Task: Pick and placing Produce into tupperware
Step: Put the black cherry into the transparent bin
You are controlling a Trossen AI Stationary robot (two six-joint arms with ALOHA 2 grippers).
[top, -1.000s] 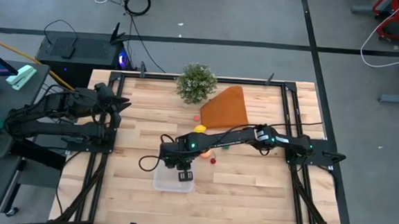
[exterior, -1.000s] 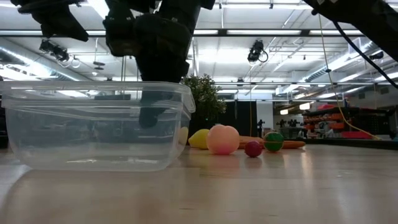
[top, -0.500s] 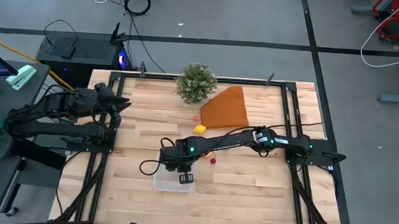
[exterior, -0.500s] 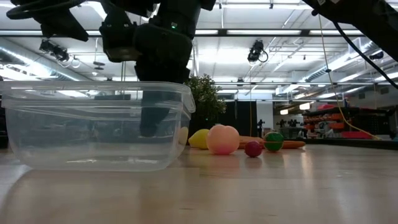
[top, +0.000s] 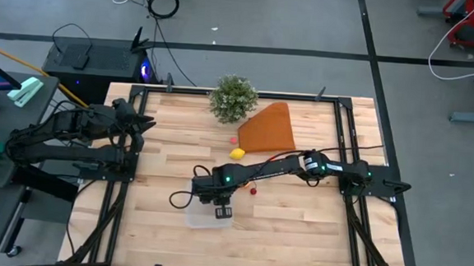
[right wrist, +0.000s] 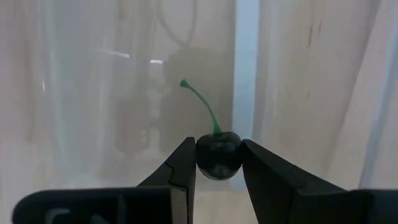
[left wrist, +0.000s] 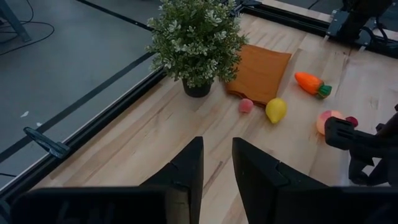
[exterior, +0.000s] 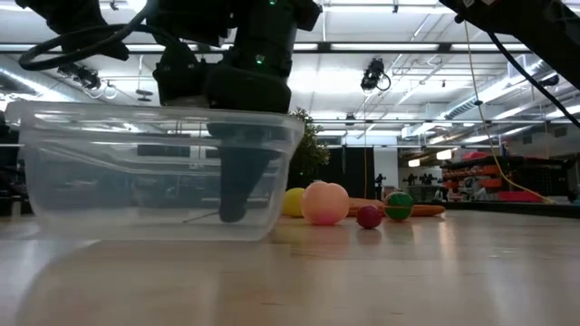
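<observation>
We see no readable writing. Inside the tupperware [exterior: 109, 181], our right end effector [right wrist: 217, 163] pinches a dark cherry [right wrist: 217, 155]; the left end effector [left wrist: 216, 167], at the table's left edge, stands slightly spread and empty.

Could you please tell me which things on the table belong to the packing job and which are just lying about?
Job:
tupperware
dark cherry, pinched in the right tool inside the tupperware
lemon
carrot
peach ball
small red ball

Lying about:
potted plant
orange cloth
left tool, parked at the table's left edge
</observation>
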